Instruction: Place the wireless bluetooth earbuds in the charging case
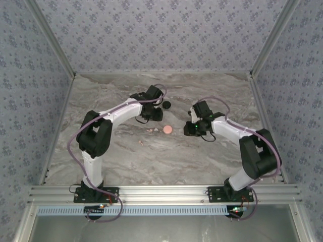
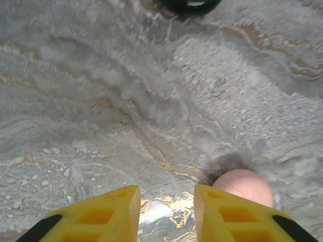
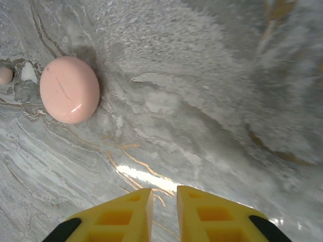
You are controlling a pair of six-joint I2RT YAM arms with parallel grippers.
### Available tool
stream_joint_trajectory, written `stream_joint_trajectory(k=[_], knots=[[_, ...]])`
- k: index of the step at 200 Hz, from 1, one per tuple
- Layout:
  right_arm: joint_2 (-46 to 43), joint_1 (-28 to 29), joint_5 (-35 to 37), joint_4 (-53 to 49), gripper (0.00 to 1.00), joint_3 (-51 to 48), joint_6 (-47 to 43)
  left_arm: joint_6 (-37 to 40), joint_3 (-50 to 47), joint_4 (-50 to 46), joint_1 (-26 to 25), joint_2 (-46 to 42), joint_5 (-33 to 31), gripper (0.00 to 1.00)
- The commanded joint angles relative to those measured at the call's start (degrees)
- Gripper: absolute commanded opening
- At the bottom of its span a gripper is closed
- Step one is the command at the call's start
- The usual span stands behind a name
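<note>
A pale pink round charging case (image 1: pixel 167 129) lies lid-down-shut on the marble between my two grippers. In the left wrist view the pink case (image 2: pixel 244 185) sits just right of my left gripper (image 2: pixel 166 194), whose yellow fingers stand apart over bare marble. From the right wrist the pink case (image 3: pixel 69 89) lies far to the upper left of my right gripper (image 3: pixel 164 194), which shows a narrow gap with nothing in it. A tiny pale pink earbud (image 3: pixel 5 74) lies just beyond the case. Two small pink earbuds (image 1: pixel 150 130) (image 1: pixel 141 142) rest left of the case.
A black round case (image 1: pixel 166 105) sits behind the pink one, also at the top edge of the left wrist view as a dark case (image 2: pixel 189 5). Patterned walls (image 1: pixel 30 101) enclose the marble table (image 1: pixel 151 161) on three sides.
</note>
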Motion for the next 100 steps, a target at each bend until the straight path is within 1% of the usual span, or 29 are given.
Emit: stream_joint_trajectory(k=[1,20,55,100], knots=[[3.66,1.92,-1.94,1.63,0.16,3.26,1.77,0.87,-1.08,1.69,0.25,0.70,2.68,0.28],[6.59,3.31,-1.72,2.12,0.14,4.68,2.97,1.32,-1.29,2.36,0.47,1.76,3.67,0.27],[10.37,5.01,-1.32,2.91,0.12,6.83,5.01,1.70,-0.55,2.90,0.45,4.28,5.41,0.22],[13.42,5.39,-2.21,4.15,0.10,8.54,6.91,1.62,-0.10,3.48,0.46,6.19,7.44,0.22]])
